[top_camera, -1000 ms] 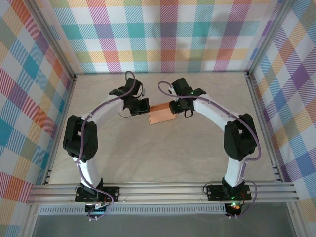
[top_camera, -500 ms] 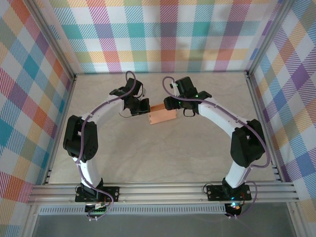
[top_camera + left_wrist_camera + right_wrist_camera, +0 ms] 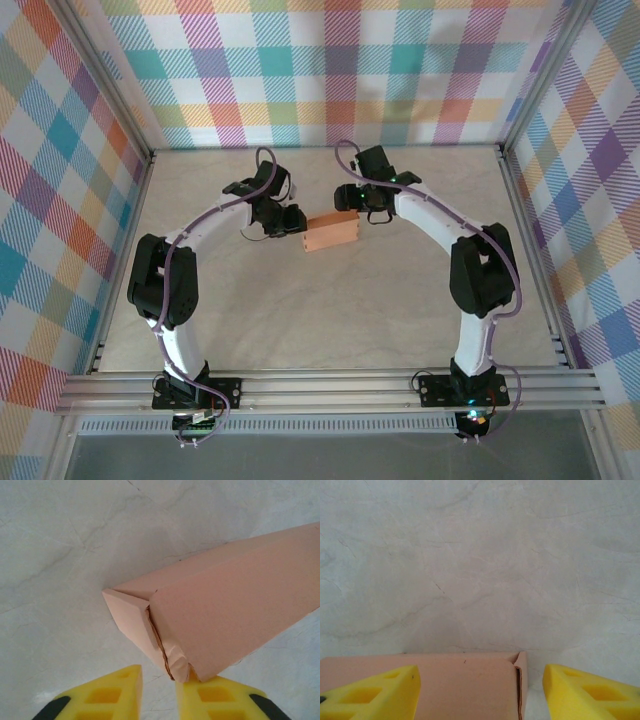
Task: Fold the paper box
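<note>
The paper box is a small salmon-orange closed box lying on the table between the two arms. In the left wrist view the paper box shows its end flap and a crumpled corner that touches my right-hand finger. My left gripper is at the box's left end, open a narrow gap with nothing pinched. My right gripper hovers over the box's far right end, open wide. The paper box lies under it, with one yellow finger over the lid and the other past the end flap.
The pale marble-look table is framed by aluminium rails at the near edge and plaid walls on three sides. Bare tabletop lies in front of the box and toward both side walls.
My left gripper went from shut to slightly open at the box's left corner. My right gripper pulled back toward the far side and opened wider. The box turned slightly.
</note>
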You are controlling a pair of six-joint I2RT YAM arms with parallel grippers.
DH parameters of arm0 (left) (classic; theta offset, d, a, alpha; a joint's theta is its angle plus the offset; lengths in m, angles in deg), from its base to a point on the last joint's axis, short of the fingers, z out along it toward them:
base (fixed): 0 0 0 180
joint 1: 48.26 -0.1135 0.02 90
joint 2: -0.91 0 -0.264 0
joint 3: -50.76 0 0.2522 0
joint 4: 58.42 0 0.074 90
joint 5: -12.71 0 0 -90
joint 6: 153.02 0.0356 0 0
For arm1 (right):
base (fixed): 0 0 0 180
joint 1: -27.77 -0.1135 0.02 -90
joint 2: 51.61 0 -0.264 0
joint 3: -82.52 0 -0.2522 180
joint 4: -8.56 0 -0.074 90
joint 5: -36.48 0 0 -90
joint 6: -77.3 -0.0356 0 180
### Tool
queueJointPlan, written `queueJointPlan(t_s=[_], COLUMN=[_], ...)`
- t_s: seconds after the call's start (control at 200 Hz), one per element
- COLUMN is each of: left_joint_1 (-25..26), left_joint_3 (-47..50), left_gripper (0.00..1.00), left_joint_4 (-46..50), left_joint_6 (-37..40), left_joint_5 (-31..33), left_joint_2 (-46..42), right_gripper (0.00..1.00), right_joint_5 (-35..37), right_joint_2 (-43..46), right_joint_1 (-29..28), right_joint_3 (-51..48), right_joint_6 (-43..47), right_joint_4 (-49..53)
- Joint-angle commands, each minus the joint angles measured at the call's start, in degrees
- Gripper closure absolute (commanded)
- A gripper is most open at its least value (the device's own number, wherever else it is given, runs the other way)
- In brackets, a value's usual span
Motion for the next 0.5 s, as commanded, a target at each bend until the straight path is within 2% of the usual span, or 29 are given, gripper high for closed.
queueJointPlan(t_s=[0.0, 0.075, 0.26, 0.38, 0.445, 0.465, 0.495], left_joint_1=[0.5, 0.5, 0.4, -0.3, -0.8, -0.9, -1.0], left_joint_3=[0.9, 1.2, 4.5, 6.8, 7.9, 8.1, 8.2], left_gripper=[0.68, 0.64, 0.6, 0.56, 0.49, 0.43, 0.41], left_joint_4=[1.9, 1.8, -3.8, -9.1, -11.8, -12.4, -13.1], left_joint_6=[0.9, 1.6, 1.4, -2.2, -5.4, -6.4, -7.8], left_joint_5=[-0.1, -1.2, -3.6, -5.6, -4.6, -4.0, -3.0], left_joint_2=[-2.9, -3.8, -8.4, -10.6, -11.2, -11.2, -11.1], right_gripper=[0.36, 0.37, 0.41, 0.43, 0.43, 0.43, 0.43], right_joint_5=[-0.4, -0.5, -1.2, -1.6, -1.7, -1.7, -1.8], right_joint_2=[0.0, 0.2, -0.1, 0.0, 0.2, 0.2, 0.4], right_joint_1=[-0.1, -0.1, -0.1, 0.0, 0.1, 0.1, 0.1], right_joint_3=[-0.6, -1.5, -1.7, -2.1, -2.3, -2.4, -2.5], right_joint_6=[-0.9, -1.0, -1.1, -1.1, -1.1, -1.1, -1.2], right_joint_4=[0.4, 0.0, 0.0, -0.4, -0.6, -0.7, -0.6])
